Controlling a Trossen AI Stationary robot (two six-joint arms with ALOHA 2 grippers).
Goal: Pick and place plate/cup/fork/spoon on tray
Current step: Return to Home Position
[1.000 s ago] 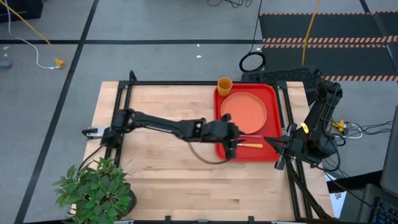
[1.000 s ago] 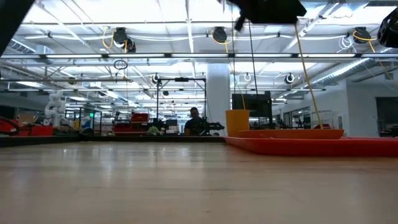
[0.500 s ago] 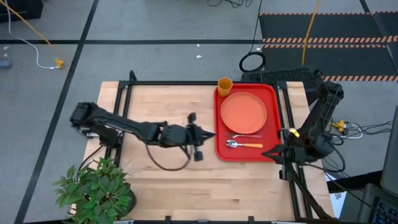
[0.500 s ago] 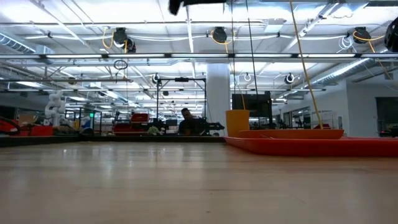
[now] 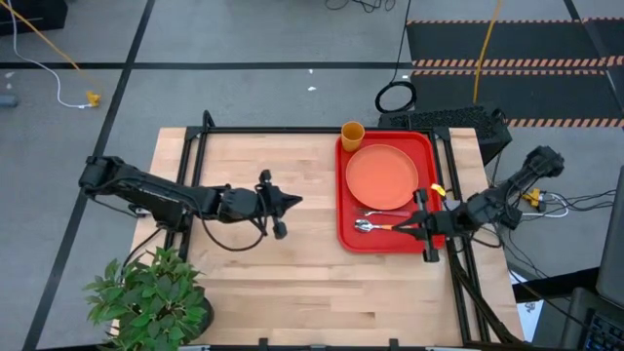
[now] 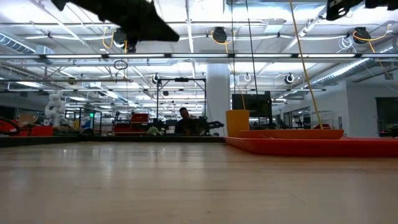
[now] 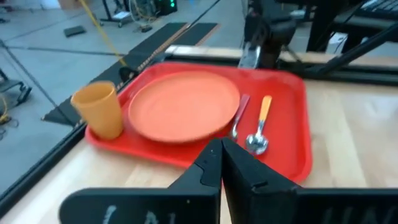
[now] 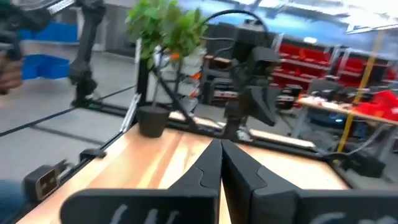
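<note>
The red tray (image 5: pixel 341 200) lies at the table's far right. The salmon plate (image 5: pixel 381 175) rests flat on it. The fork (image 5: pixel 386 212) and, nearer, the orange-handled spoon (image 5: pixel 374 226) lie on the tray floor. The orange cup (image 5: pixel 352 134) stands upright at the tray's far left corner; I cannot tell whether it is inside the rim. My left gripper (image 5: pixel 295 200) hangs shut over mid-table, left of the tray, pointing at it (image 7: pixel 221 146). My right gripper (image 5: pixel 398 227) is shut, high over the tray's near right part, above the spoon's handle.
A potted plant (image 5: pixel 151 292) stands at the table's near left corner. A black frame (image 5: pixel 292 130) runs along the table's far and side edges. Bare wood (image 5: pixel 292 283) spans the near half of the table.
My left gripper has drawn back from over the tray's near left part toward the table's left edge, and the spoon lies uncovered on the tray. My right gripper has swung from beside the table's right edge toward the left, out over the tray's near right part.
</note>
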